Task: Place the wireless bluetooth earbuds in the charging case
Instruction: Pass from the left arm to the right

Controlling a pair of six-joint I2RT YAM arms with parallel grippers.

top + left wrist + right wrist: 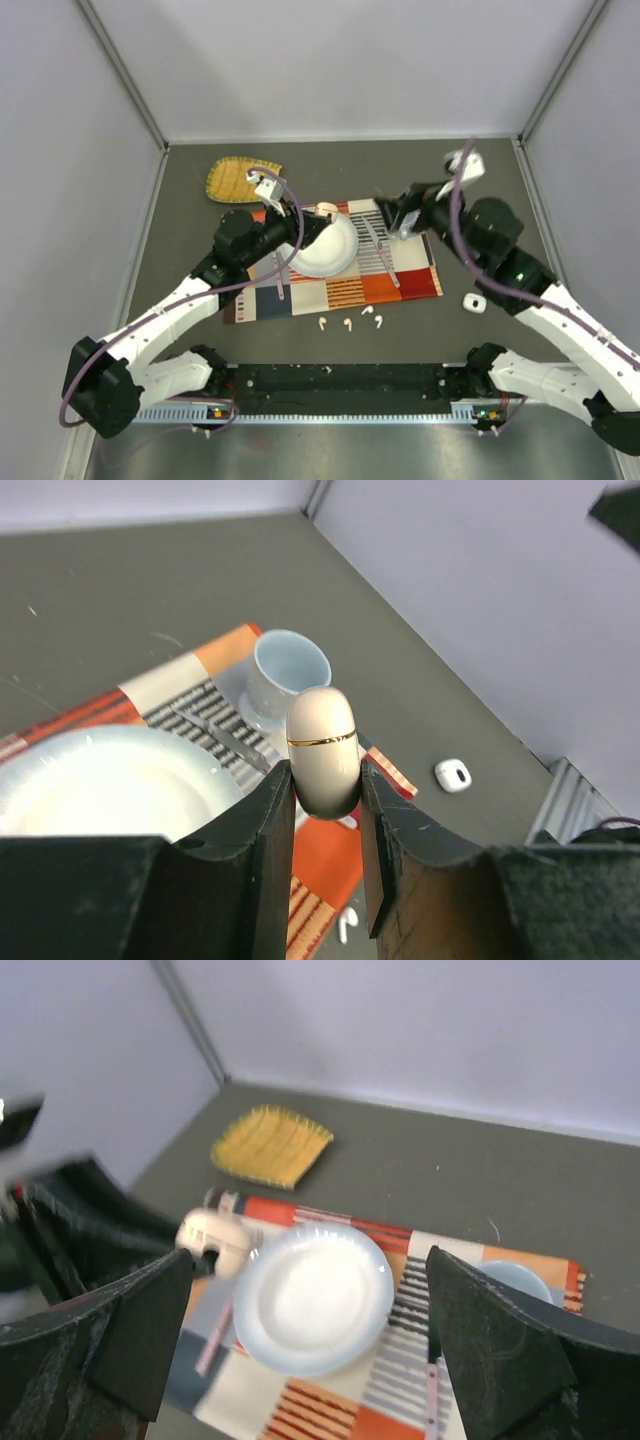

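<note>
The left tool (pixel 325 773) is pinching the charging case (pixel 322 748) between its two black fingers. The case is a white oval shell with a thin gold seam, and it is held in the air by the far rim of the white plate (pixel 345 262). The right tool (pixel 312 1332) has its fingers spread wide with nothing between them, and it hovers over the far right part of the patchwork placemat (pixel 400 285). A pale blue cup (pixel 290 670) and a fork (pixel 225 735) sit on that mat beside the plate. The wireless bluetooth earbuds (pixel 347 323) lie loose on the dark tabletop (pixel 500 180), just off the mat's near edge and well apart from the case. A small white object (pixel 473 302) rests to the right of the mat, and a yellow woven mat (pixel 243 178) lies at the far left.
</note>
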